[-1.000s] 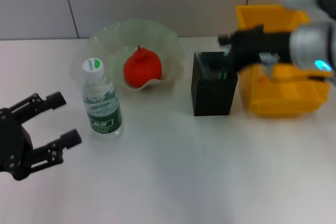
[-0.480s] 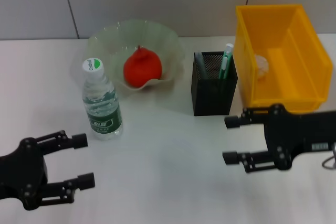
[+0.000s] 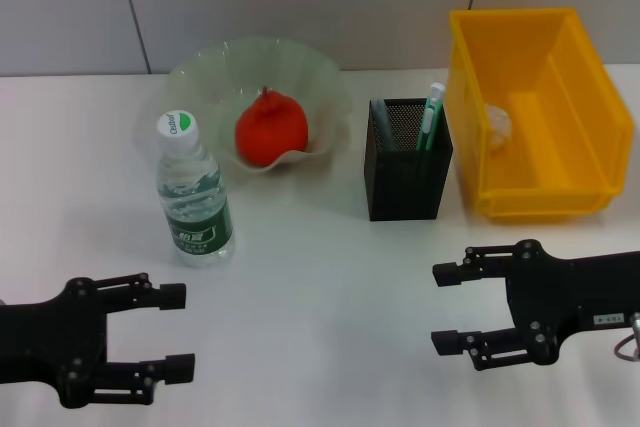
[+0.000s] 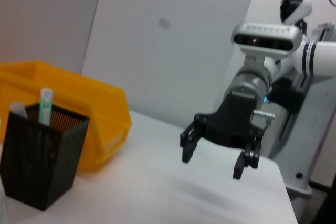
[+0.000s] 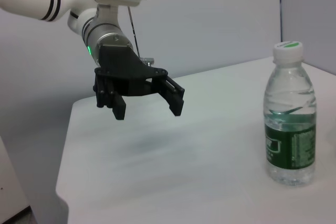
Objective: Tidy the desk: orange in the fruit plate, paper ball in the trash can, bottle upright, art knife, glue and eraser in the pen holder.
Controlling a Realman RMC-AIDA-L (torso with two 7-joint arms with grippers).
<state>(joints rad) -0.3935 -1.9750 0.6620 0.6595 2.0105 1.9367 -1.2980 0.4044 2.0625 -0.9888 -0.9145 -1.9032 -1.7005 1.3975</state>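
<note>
White tabletop (image 3: 320, 277) before me; my left claw (image 3: 170, 332) and right claw (image 3: 450, 307) hover wide and empty; bottle (image 3: 195, 197) upright, orange (image 3: 270, 129) in the fruit plate (image 3: 210, 72).

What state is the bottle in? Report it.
Upright: the bottle stands on its base on the desk, white cap on top, beside the fruit plate.
</note>
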